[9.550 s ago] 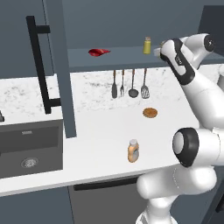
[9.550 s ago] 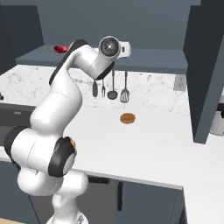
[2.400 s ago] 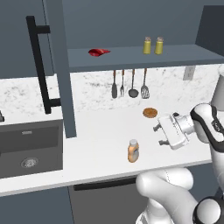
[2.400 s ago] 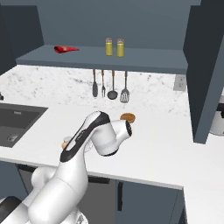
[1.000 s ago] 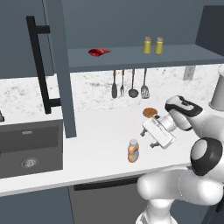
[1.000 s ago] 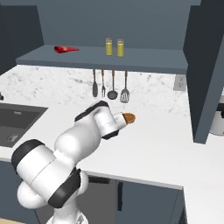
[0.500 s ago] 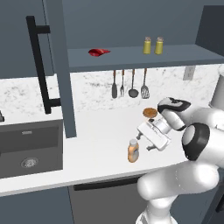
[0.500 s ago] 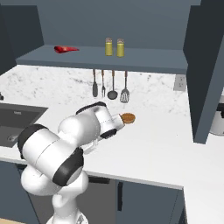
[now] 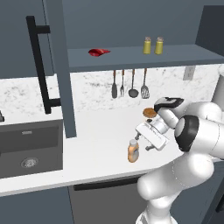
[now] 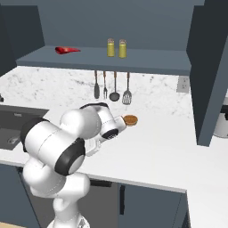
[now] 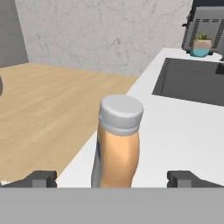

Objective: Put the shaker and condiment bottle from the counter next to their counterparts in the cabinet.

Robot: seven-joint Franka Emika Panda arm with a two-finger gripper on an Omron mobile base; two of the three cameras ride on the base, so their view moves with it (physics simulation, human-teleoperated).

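since a second ago the white arm's pincer (image 9: 142,143) has closed in beside the orange-tan squeeze bottle with white cap (image 9: 133,151) standing on the white counter (image 9: 100,144). two yellow-green shakers (image 9: 153,45), one red bottle (image 9: 99,52) on the cabinet shelf (image 9: 131,57). pincer spread wide, holding nothing, dark fingertips (image 11: 41,178) flanking the bottle.

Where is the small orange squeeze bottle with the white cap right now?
The orange squeeze bottle stands upright on the white counter near its front edge, right of the dark sink, with the open pincer beside it.
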